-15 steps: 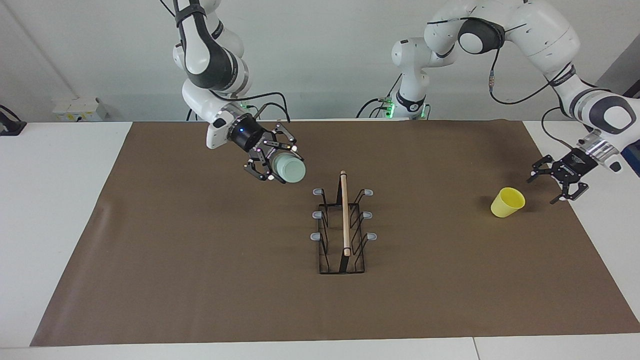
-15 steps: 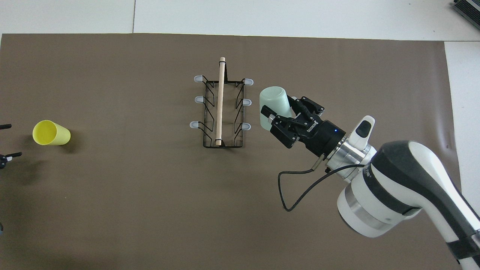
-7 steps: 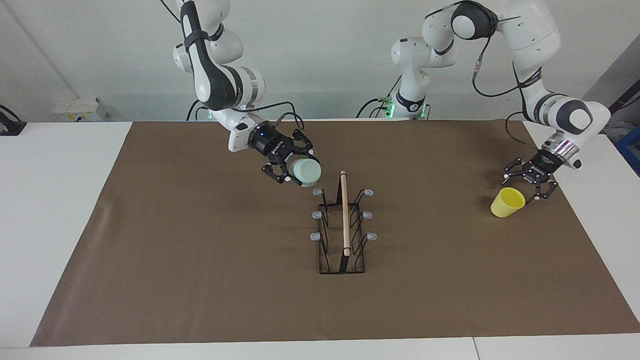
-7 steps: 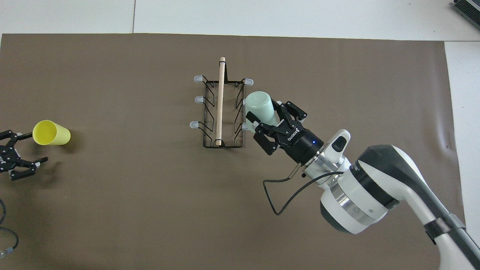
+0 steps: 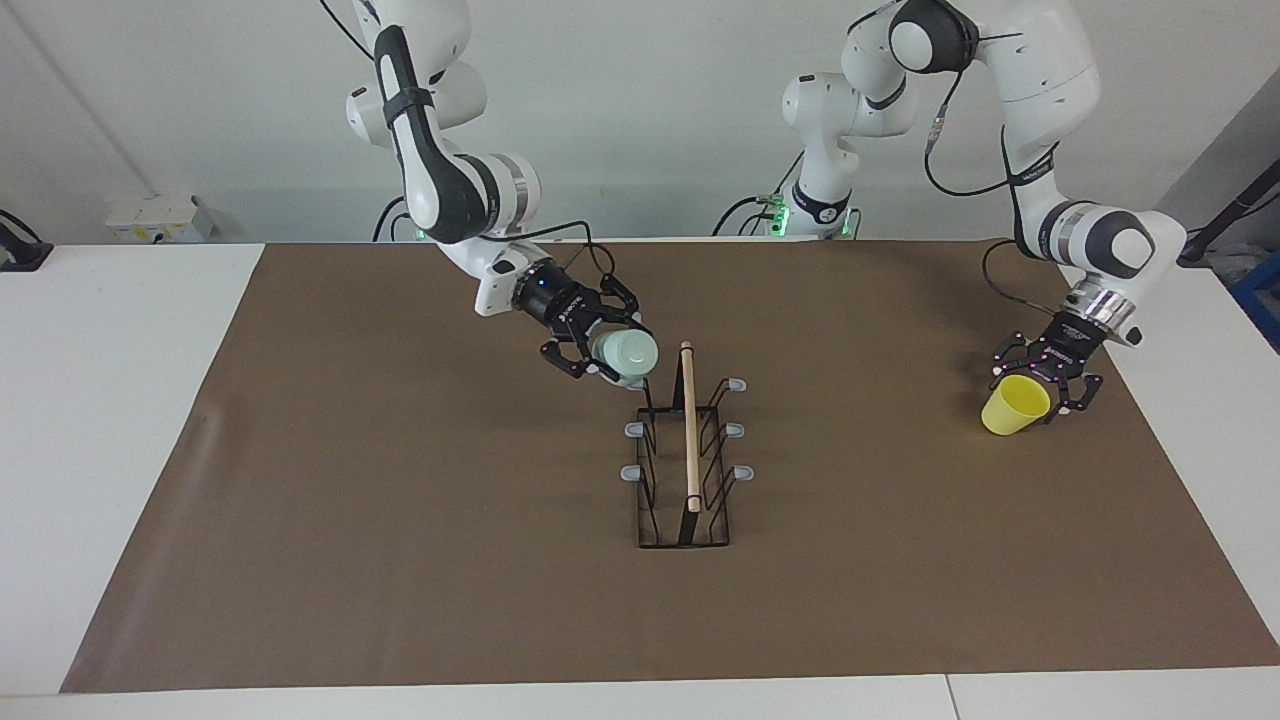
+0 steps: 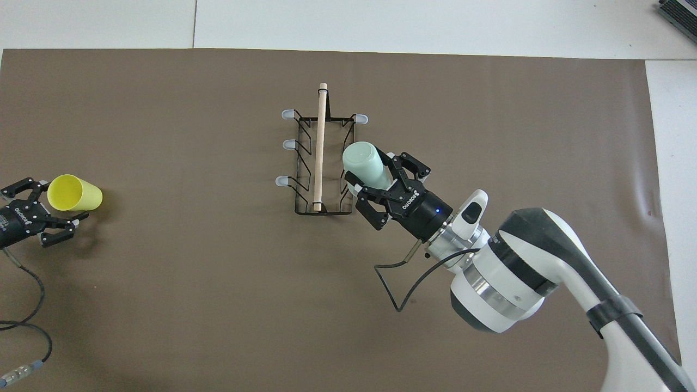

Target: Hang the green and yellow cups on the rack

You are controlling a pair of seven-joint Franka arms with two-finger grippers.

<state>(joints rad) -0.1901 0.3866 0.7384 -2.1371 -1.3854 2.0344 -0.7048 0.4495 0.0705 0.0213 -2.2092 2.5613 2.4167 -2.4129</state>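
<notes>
Two cups, one rack, seen from above

A pale mint green plastic cup point(image 6: 364, 163) is gripped by the right gripper point(image 6: 375, 175) and held tilted over the black wire rack with a light wooden rod point(image 6: 320, 147), at the prongs toward the right arm's end. A bright yellow plastic cup point(image 6: 73, 193) is seen standing upright on the brown mat point(image 6: 190, 283), with the spread-fingered left gripper point(image 6: 46, 209) at its mouth

smooth plastic cups point(image 5: 1014, 405) — black wire rack point(image 5: 684, 460), wooden rod point(image 5: 689, 425), matt brown mat point(image 5: 400, 520)
</notes>
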